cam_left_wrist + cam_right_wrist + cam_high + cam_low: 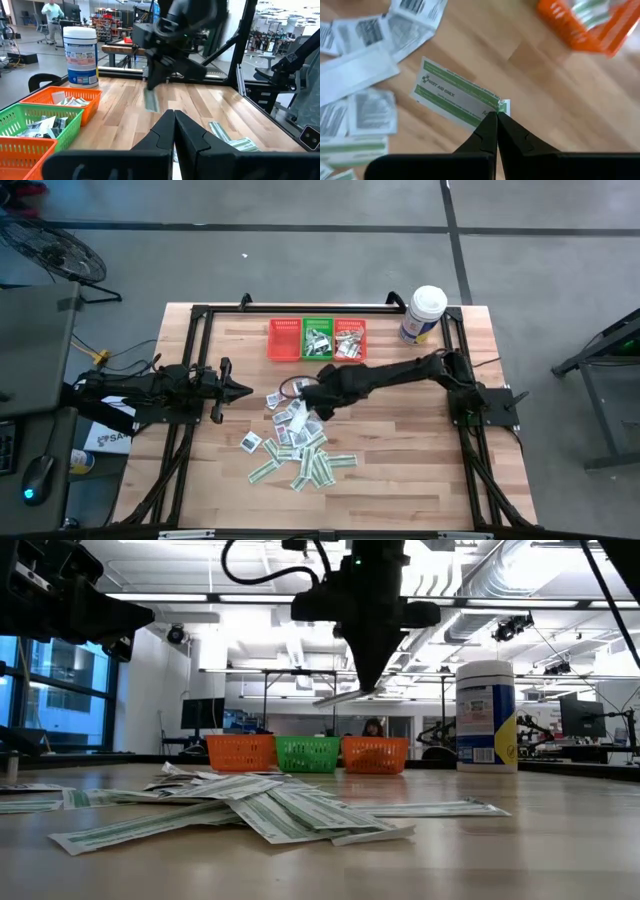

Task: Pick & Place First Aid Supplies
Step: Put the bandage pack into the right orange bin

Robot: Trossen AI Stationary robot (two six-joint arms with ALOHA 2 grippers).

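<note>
The first aid supplies are small flat packets heaped on the table (pixel 300 448), (pixel 250 805). My right gripper (pixel 496 116) hangs above the pile's far side (pixel 316 404), (pixel 362 685), shut on one narrow green-and-white strip packet (pixel 452 95), which also shows in the left wrist view (pixel 151 100). More packets lie in the green basket (pixel 318 338) and the orange basket (pixel 350 338) to its right. My left gripper (pixel 174 117), (pixel 245 389) waits shut at the table's left, pointing level, with nothing in it. My right gripper pinches the strip packet by one short end (pixel 501 106) between its fingertips. The fingers come from above, slanting down, and stand roughly square to the strip. The packet is lifted clear of the table and sticks out past the fingertips, tilted (pixel 340 697).
Three mesh baskets stand in a row at the far edge, with a red one (pixel 284 338) at the left. A white tub with a blue label (pixel 423 313) stands at the far right corner. A black frame (pixel 200 320) runs around the table. Bare wood lies right of the pile.
</note>
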